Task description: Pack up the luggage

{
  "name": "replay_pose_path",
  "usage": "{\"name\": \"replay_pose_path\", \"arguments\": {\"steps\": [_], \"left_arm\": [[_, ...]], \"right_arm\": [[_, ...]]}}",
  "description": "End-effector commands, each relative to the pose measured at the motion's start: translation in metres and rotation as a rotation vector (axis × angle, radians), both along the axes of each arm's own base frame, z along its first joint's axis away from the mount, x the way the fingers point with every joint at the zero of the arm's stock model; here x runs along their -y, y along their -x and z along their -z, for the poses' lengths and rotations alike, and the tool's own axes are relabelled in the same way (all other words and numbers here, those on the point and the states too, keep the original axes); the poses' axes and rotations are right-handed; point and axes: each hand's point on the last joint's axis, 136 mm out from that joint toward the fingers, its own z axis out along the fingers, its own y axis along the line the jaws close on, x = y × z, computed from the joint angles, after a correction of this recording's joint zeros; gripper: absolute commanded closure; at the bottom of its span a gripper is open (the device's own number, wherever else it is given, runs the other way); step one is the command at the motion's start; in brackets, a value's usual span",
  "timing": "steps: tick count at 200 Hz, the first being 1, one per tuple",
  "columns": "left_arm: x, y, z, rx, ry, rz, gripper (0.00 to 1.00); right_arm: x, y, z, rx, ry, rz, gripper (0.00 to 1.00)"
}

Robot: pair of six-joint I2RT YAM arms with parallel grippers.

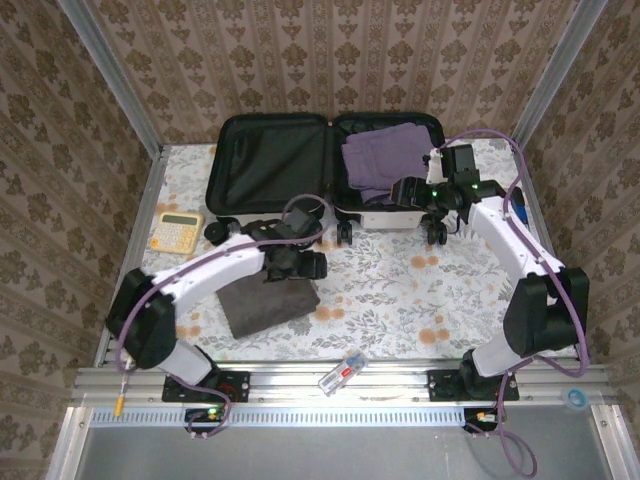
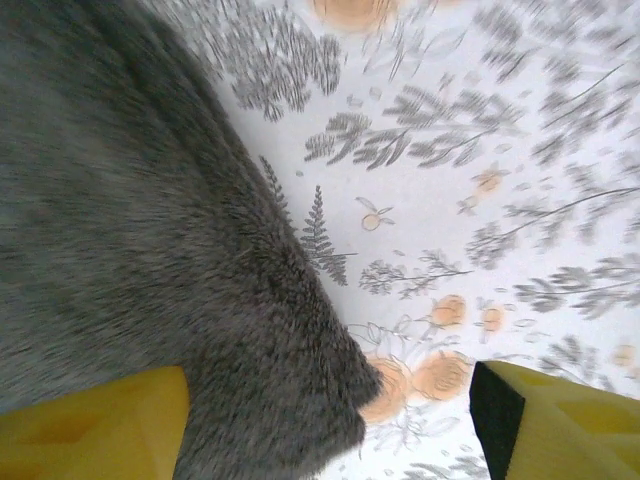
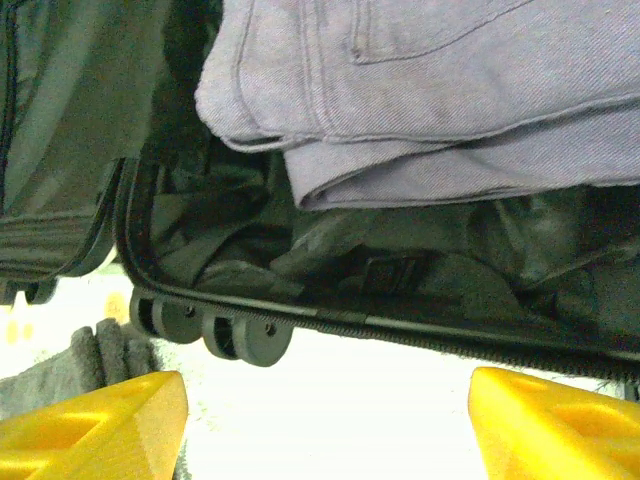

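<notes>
Luggage [image 1: 270, 165] lies open at far centre of table [image 1: 400, 290], halves side by side. Folded trousers [image 1: 383, 155] in right half. Calculator [image 1: 176, 230] on table, left of luggage. Folded cloth [image 1: 265, 305] on table before left half. My left gripper [image 1: 300, 265] over cloth's far edge, cloth corner below my fingers [image 2: 90, 430]. My right gripper [image 1: 408, 193] at right half's near rim.

Left luggage [image 1: 265, 165] half seemingly free; jeans [image 1: 385, 155] fill right.

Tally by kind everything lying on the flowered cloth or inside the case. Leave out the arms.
Suitcase: 1
Folded clothes: 2 (purple jeans in the case, grey fleece on the cloth)
Calculator: 1
Blue object: 1
Total: 5
</notes>
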Motion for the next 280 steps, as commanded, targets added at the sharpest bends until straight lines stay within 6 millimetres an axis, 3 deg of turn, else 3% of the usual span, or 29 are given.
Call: {"name": "replay_pose_path", "arguments": {"steps": [1,30,55,89,124,139,166,204,280], "left_arm": [[-0.036,0.011,-0.011,-0.004,0.01,-0.056,0.23],[-0.08,0.03,-0.013,-0.013,0.042,-0.188,0.22],[-0.114,0.051,-0.015,-0.002,0.036,-0.298,0.19],[-0.142,0.073,0.002,-0.033,0.044,-0.407,0.16],[-0.151,0.081,0.032,-0.082,0.069,-0.454,0.14],[-0.146,0.084,0.042,-0.103,0.105,-0.434,0.13],[-0.155,0.087,0.053,-0.119,0.101,-0.478,0.11],[-0.158,0.079,0.064,-0.119,0.132,-0.505,0.1],[-0.159,0.045,0.071,-0.078,0.168,-0.516,0.09]], "right_arm": [[-0.021,0.015,-0.008,0.031,-0.001,-0.073,0.24],[-0.052,0.032,0.007,-0.009,0.001,-0.132,0.24],[-0.091,0.052,0.027,-0.039,-0.032,-0.192,0.24],[-0.151,0.077,0.054,-0.117,-0.064,-0.317,0.24],[-0.197,0.095,0.079,-0.194,-0.063,-0.435,0.22],[-0.211,0.1,0.087,-0.218,-0.062,-0.472,0.2],[-0.23,0.108,0.098,-0.248,-0.058,-0.52,0.19],[-0.248,0.111,0.112,-0.288,-0.062,-0.553,0.18],[-0.273,0.115,0.133,-0.35,-0.075,-0.596,0.21]]}}
